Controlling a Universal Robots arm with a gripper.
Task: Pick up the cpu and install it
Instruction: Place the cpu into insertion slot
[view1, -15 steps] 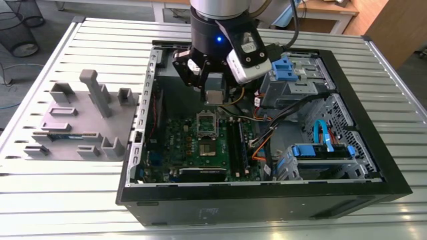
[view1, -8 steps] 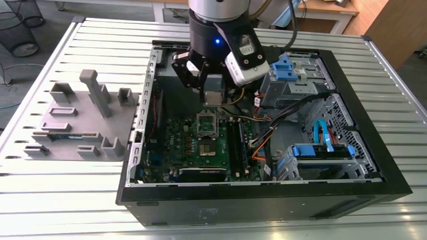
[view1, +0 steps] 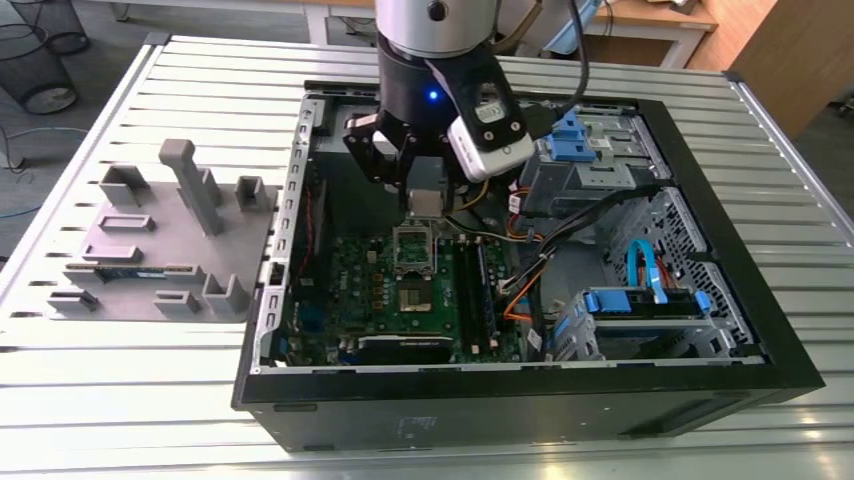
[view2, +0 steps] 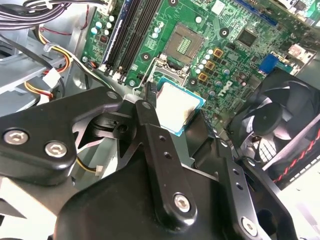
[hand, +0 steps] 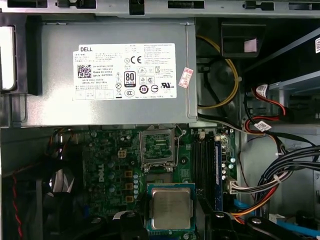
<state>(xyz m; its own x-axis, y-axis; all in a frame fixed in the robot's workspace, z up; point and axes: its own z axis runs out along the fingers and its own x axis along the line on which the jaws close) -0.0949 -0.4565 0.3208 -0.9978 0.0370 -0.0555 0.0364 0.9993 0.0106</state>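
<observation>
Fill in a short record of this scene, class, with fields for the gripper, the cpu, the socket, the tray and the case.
gripper: shut on the cpu, inside the case
cpu: held above the green board, metal top showing, not seated
socket: empty, contacts exposed
tray: grey, on the slatted table, to the exterior view's left of the case
case: black, lying with its side open

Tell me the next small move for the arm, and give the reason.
Probably carry the gripper across until the cpu it grips hangs over the empty socket: in both wrist views the cpu looks offset from the socket.
</observation>
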